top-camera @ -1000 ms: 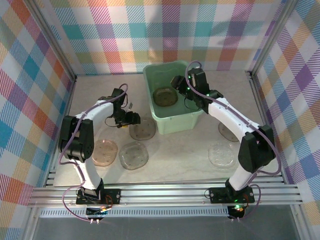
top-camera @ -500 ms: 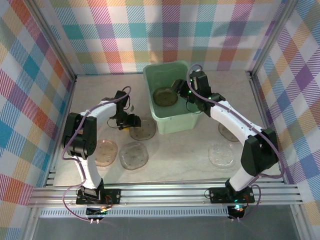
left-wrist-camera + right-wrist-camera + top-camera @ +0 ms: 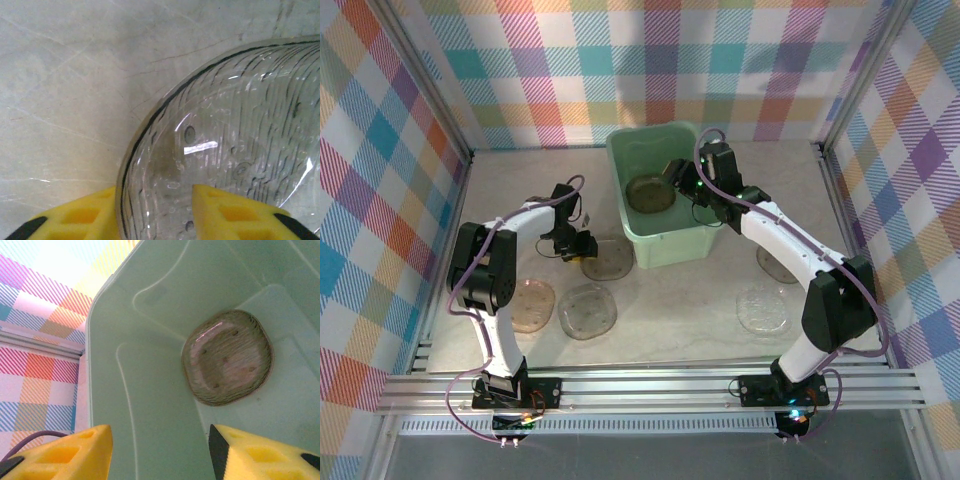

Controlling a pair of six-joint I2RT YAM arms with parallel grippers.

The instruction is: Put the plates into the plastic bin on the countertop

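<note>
The mint-green bin (image 3: 150, 405) is seen from above, looking down into it. One brownish see-through plate (image 3: 227, 357) lies flat on its floor. The tool (image 3: 160, 455) hangs over the bin, its yellow fingers (image 3: 70, 452) spread apart with nothing between them. A plaid wall (image 3: 35, 350) stands beyond the bin's rim.

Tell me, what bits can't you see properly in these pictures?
- Top view: a plate on the right is partly covered by the right arm.
- Left wrist view: the clear plate runs off the right and bottom edges. Whether the left gripper really grips its rim is cut off by the bottom edge.
- Right wrist view: the brownish plate inside the plastic bin could be one plate or a stack. It is too see-through to tell.
</note>
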